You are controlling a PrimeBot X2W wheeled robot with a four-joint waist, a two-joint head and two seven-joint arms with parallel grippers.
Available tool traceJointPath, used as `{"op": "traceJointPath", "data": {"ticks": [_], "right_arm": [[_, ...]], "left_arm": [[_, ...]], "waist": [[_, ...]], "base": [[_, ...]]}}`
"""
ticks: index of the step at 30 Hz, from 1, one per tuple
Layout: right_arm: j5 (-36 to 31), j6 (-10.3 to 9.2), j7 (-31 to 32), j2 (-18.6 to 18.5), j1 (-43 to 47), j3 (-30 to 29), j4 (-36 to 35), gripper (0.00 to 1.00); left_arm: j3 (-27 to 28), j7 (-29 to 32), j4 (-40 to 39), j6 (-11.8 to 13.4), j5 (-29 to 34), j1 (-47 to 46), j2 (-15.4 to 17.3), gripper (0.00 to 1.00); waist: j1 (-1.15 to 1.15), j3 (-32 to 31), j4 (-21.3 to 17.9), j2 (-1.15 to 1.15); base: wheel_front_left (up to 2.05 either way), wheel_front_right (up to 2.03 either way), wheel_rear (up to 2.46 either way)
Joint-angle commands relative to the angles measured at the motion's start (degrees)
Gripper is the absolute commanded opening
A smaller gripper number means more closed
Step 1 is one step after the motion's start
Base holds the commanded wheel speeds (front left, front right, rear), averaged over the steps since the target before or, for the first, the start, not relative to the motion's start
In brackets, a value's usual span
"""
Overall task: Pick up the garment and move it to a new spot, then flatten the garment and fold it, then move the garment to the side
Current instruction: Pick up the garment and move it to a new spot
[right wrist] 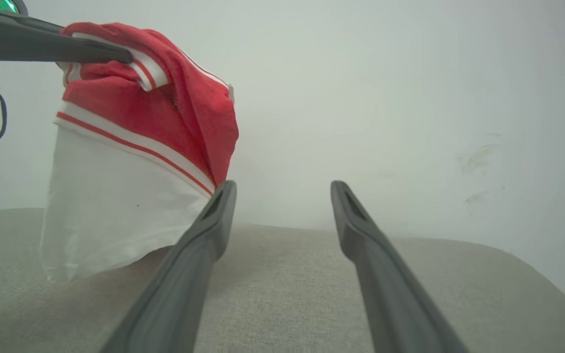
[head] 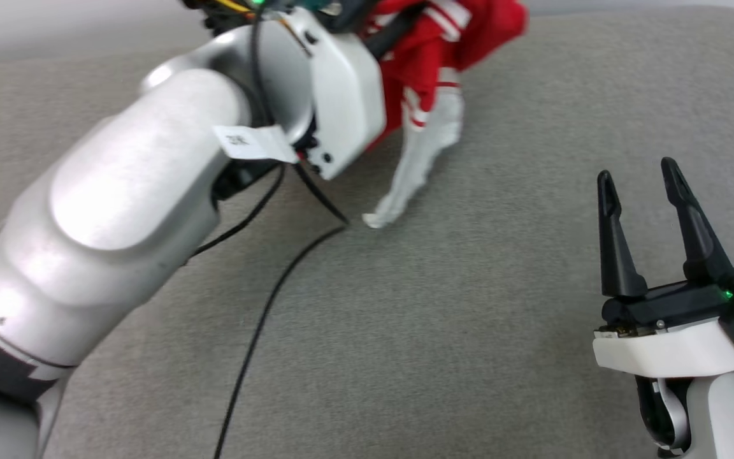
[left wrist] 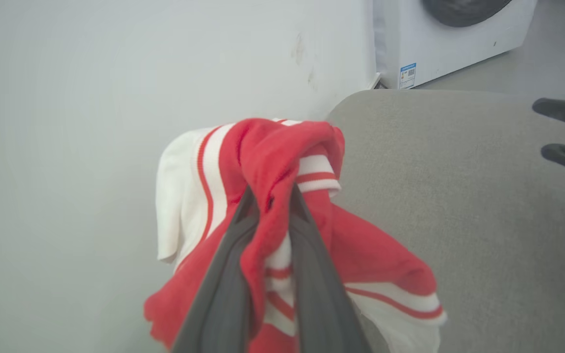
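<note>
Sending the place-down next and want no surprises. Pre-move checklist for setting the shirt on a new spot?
1. Left gripper shut on the garment: ok, the fingers pinch a bunch of red cloth.
2. Garment fully off the grey surface: cannot tell, the white sleeve hangs down to it.
3. Right gripper open, empty and apart from the cloth: ok.
4. Bare surface for a drop spot: ok, between the two grippers.
5. Black cable out of the way: not ok, it trails below the left arm and may snag.
6. Which side faces up: cannot tell, the garment is bunched.
</note>
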Motion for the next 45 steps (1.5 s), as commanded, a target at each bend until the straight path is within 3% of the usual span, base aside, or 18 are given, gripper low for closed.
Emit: {"op": "traceJointPath", "data": {"ticks": [1, 7, 15, 26, 32, 38, 40, 45], "right_arm": [[0.3, -0.04, -0.1, 0.2, 0.0, -0.3, -0.2, 1.0], [0.6, -0.04, -0.1, 0.2, 0.2, -1.4, -0.6, 1.0], [-0.1, -0.04, -0.1, 0.2, 0.4, -1.5, -0.5, 1.0], [-1.3, -0.04, -0.1, 0.2, 1.5, -1.4, 0.3, 1.0], [-2.0, -0.04, -0.1, 0.2, 2.2, -1.1, 0.8, 1.0], [-2.8, -0.04, -0.1, 0.2, 3.0, -1.1, 1.4, 1.0], [-3.0, -0.04, -0.1, 0.2, 3.4, -1.0, 1.7, 1.0], [-3.7, -0.04, -0.1, 0.2, 3.9, -0.8, 2.2, 1.0]], "left_arm": [[-0.7, -0.7, -0.2, 0.0, -0.3, -0.7, -0.7, 0.0], [-3.6, -3.6, 2.3, 0.0, -2.1, 2.4, -3.0, 0.0], [-5.4, -8.6, 9.5, 0.8, -3.1, 10.6, -1.2, 0.0], [-1.3, -18.4, 15.8, 6.9, -8.8, 26.9, 5.3, 0.0], [1.0, -22.8, 18.4, 9.6, -13.0, 35.8, 6.3, 0.0], [0.6, -24.8, 20.6, 10.5, -14.5, 40.9, 4.6, 0.0], [0.7, -26.1, 20.9, 11.2, -14.0, 41.2, 3.8, 1.0], [2.9, -29.7, 19.3, 14.5, -11.4, 41.4, 2.4, 1.0]], "waist": [[0.0, 0.8, -2.0, 0.0], [0.0, 1.2, -2.4, 0.0], [0.0, 1.2, 0.1, 0.0], [0.0, -0.1, 3.5, 0.0], [0.0, -1.3, 4.1, 0.0], [0.0, -2.8, 5.0, 0.0], [0.0, -3.4, 5.4, 0.0], [0.0, -5.6, 5.9, 0.0]], "base": [[0.0, 0.0, 0.0], [0.0, 0.0, 0.0], [0.0, 0.0, 0.0], [0.0, 0.0, 0.0], [0.0, 0.0, 0.0], [0.0, 0.0, 0.0], [0.0, 0.0, 0.0], [0.0, 0.0, 0.0]]}}
